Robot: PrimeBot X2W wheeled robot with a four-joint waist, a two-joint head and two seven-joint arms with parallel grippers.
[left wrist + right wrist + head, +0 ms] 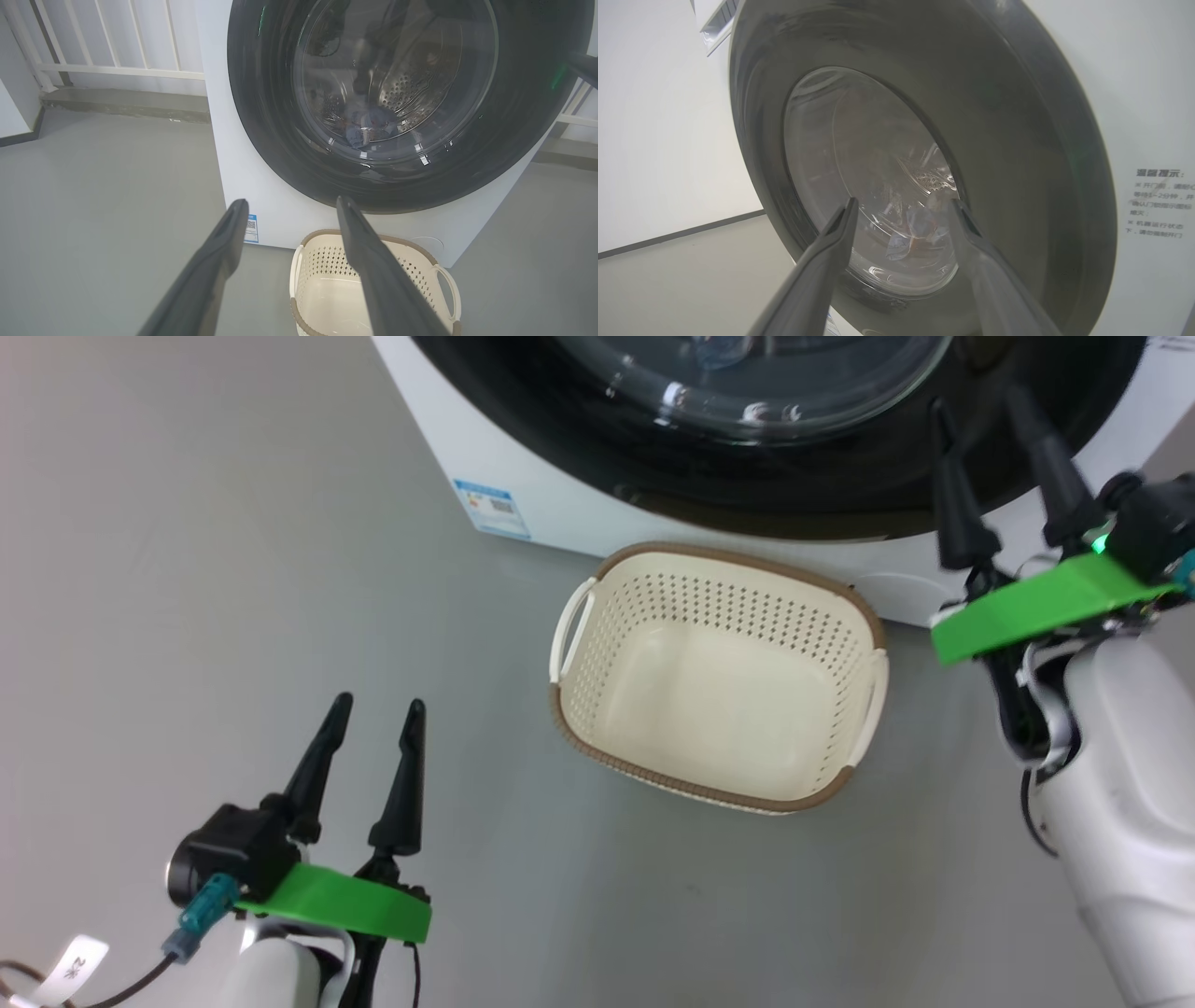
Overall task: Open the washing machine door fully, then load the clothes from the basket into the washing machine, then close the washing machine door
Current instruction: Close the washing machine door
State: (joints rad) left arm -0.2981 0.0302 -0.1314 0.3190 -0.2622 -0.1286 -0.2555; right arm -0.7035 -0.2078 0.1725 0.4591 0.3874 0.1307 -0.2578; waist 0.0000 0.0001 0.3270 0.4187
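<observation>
With the clothes (369,130) behind the shut-looking washing machine door (261,116), the basket (719,555) empty, and left hand (380,700) and right hand (976,394) spread wide holding nothing, an unlatched door could swing open.

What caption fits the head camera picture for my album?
Empty basket on the floor before the closed washing machine door, left gripper and right gripper both open.

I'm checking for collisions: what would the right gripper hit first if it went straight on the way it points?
Probably the door, at its glass centre: the open right gripper frames it with nothing between. Depth is unclear, so possibly the black rim instead.
</observation>
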